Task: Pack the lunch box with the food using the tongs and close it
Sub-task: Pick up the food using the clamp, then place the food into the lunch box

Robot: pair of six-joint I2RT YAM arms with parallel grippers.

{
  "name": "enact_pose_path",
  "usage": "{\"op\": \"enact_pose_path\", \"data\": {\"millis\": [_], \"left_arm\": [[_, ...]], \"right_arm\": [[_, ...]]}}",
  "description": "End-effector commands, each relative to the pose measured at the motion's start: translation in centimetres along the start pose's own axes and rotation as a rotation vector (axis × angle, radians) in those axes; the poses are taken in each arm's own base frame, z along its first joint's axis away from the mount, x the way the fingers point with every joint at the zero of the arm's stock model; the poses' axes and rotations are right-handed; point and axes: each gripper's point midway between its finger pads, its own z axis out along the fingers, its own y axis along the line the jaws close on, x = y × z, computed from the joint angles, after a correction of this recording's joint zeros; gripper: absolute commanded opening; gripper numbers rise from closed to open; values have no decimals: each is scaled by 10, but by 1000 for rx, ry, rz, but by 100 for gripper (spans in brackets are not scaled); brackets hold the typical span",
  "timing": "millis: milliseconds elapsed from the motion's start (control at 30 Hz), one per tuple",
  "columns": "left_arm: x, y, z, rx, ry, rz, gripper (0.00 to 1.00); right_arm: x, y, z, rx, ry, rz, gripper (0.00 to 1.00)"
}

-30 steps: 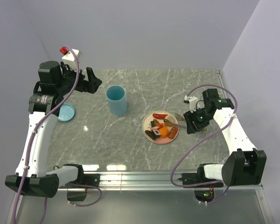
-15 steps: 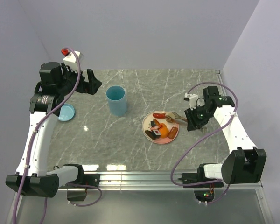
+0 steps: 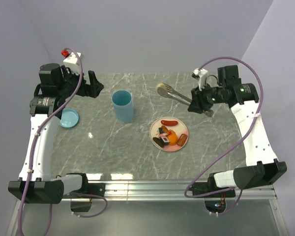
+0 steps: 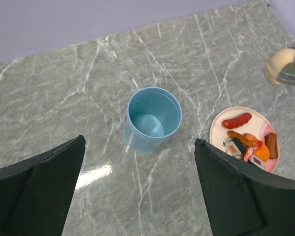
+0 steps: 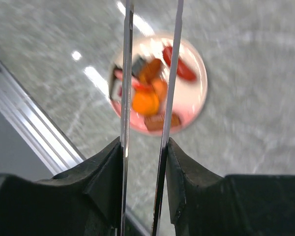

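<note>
The lunch box [image 3: 123,105] is a light-blue cup standing open and empty [image 4: 153,118]. Its round blue lid [image 3: 69,118] lies at the left, under the left arm. The food [image 3: 168,134] sits on a pink plate [image 3: 183,129], blurred in the right wrist view [image 5: 150,93]. My right gripper [image 3: 195,102] is shut on the silver tongs [image 3: 179,96], both arms pressed between its pads [image 5: 184,177]. The tongs' tips hold a beige round piece [image 3: 162,89] in the air, right of the cup [image 4: 279,66]. My left gripper [image 3: 96,83] hangs open left of the cup, holding nothing [image 4: 140,196].
A white box with a red cap is mounted on my left gripper. Walls close the table at the back and both sides. A metal rail [image 3: 152,187] runs along the near edge between the arm bases.
The right arm has lifted the tongs off the plate and swung them back and left, carrying the beige piece. Its jaws have squeezed the tongs tighter. The left arm has hardly moved.
</note>
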Motion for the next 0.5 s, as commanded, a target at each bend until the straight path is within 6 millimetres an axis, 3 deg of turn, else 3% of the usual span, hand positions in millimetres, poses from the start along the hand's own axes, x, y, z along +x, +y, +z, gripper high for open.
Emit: {"op": "enact_pose_path", "data": {"millis": [0,167,467], "left_arm": [[-14,-1,-6,19,-21,-22,99],[-14,17,-14,-24,-29,-71,100],[-11,28,-19,-62,-30,-89,99]], "right_arm": [[-48,28,4,-117,-108,-90,40],[-88,46,34,-167,-114,-195,41],[-111,66,89,-197,-71,-270,41]]}}
